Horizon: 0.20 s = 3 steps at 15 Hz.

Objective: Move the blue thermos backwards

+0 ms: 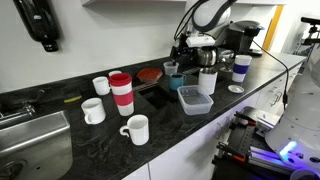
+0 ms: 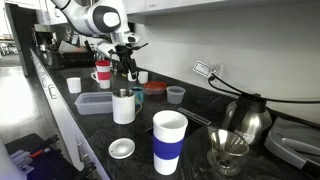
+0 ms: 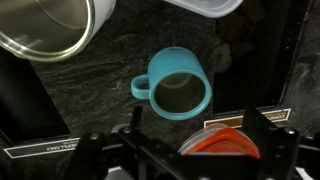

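Note:
The blue thermos is a short teal-blue cup with a small side handle. It stands upright on the dark counter and I look down into it in the wrist view (image 3: 180, 83). It shows small in both exterior views (image 1: 176, 82) (image 2: 137, 96), beside a steel cup (image 2: 123, 105). My gripper (image 3: 185, 150) hangs above the counter in both exterior views (image 1: 200, 50) (image 2: 125, 65). Its fingers are spread wide and hold nothing. The thermos lies just beyond the fingers, apart from them.
A red bowl (image 3: 235, 140) (image 2: 153, 88) lies under the fingers. Nearby are the steel cup (image 3: 50, 25) (image 1: 207, 80), a clear plastic box (image 1: 193, 98) (image 2: 98, 102), a grey bowl (image 2: 175, 95) and a white tumbler with a dark blue band (image 2: 170, 140) (image 1: 241, 68). White mugs and a red-and-white tumbler (image 1: 121, 93) stand near the sink (image 1: 30, 140).

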Tool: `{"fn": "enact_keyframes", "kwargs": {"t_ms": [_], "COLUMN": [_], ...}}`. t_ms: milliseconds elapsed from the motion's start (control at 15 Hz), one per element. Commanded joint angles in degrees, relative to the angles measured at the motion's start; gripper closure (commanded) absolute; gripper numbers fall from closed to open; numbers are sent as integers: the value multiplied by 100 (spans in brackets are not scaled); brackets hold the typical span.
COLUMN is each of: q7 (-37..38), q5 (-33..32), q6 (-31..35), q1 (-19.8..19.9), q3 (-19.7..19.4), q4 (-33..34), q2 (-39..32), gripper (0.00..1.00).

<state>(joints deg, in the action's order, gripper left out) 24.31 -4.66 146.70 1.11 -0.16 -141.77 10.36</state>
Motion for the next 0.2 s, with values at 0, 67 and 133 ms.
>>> {"fn": "enact_keyframes", "kwargs": {"t_ms": [0, 67, 133], "q7": [-45, -44, -44], "q5": [45, 43, 43], "q6": [-16, -16, -16], "q1": [95, 93, 92], "q3": [89, 88, 86], "q4": [-15, -22, -22], "q2": [2, -16, -30], "gripper": [0, 0, 0]}}
